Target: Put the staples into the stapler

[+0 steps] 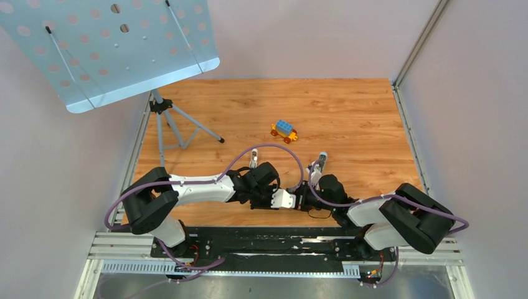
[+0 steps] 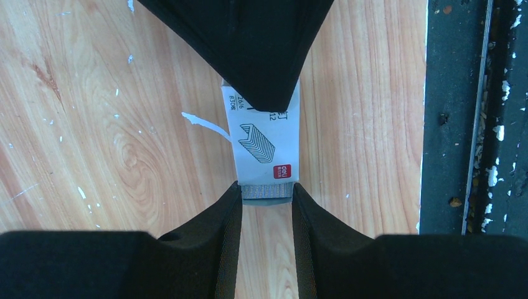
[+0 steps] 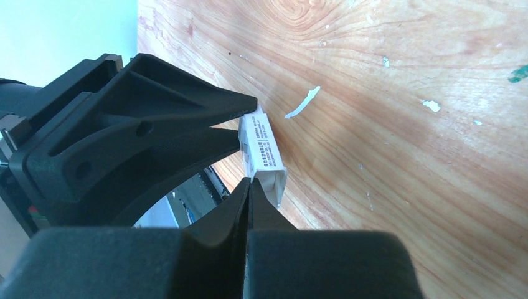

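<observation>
A small white printed cardboard box hangs between my two grippers just above the wooden table. The staples, a grey ribbed strip, stick out of the box's near end. My left gripper is shut on the staples, one fingertip on each side. My right gripper is shut on a wall of the box at its open, hollow end. In the top view the left gripper and right gripper meet at the box near the table's front middle. The stapler lies on the table, partly hidden by my arms.
A toy car of blue and yellow bricks stands mid-table. A perforated music stand on a tripod is at the back left. A white paper scrap lies by the box. The black base rail runs along the near edge.
</observation>
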`<control>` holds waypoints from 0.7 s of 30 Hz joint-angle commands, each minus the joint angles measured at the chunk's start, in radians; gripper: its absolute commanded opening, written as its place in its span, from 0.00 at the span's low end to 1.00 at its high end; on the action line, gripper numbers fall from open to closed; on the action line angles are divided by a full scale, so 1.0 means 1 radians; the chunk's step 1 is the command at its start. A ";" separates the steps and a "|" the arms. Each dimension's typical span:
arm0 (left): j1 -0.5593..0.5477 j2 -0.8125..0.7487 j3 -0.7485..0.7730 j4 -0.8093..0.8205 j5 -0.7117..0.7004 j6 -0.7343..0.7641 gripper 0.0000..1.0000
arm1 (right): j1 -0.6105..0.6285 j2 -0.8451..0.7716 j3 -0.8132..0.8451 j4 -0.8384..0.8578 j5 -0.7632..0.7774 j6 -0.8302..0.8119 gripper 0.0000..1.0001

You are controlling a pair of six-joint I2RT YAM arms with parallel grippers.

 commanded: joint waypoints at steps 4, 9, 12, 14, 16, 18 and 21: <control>-0.008 -0.004 0.024 -0.036 -0.021 -0.003 0.27 | -0.028 -0.009 -0.036 0.007 -0.011 -0.014 0.00; -0.008 0.009 0.035 -0.054 -0.030 -0.002 0.26 | -0.034 -0.058 -0.044 -0.075 -0.019 -0.045 0.00; -0.008 0.005 0.034 -0.055 -0.037 -0.003 0.25 | -0.041 -0.119 -0.042 -0.162 -0.015 -0.066 0.00; -0.007 0.003 0.035 -0.060 -0.040 -0.003 0.25 | -0.046 -0.173 -0.034 -0.258 -0.012 -0.091 0.00; -0.007 0.002 0.036 -0.067 -0.041 -0.003 0.25 | -0.053 -0.240 -0.029 -0.358 0.002 -0.125 0.00; -0.008 0.004 0.039 -0.073 -0.042 -0.006 0.25 | -0.060 -0.292 -0.024 -0.455 0.016 -0.156 0.00; -0.008 0.013 0.046 -0.077 -0.045 -0.012 0.25 | -0.086 -0.358 -0.019 -0.588 0.025 -0.186 0.00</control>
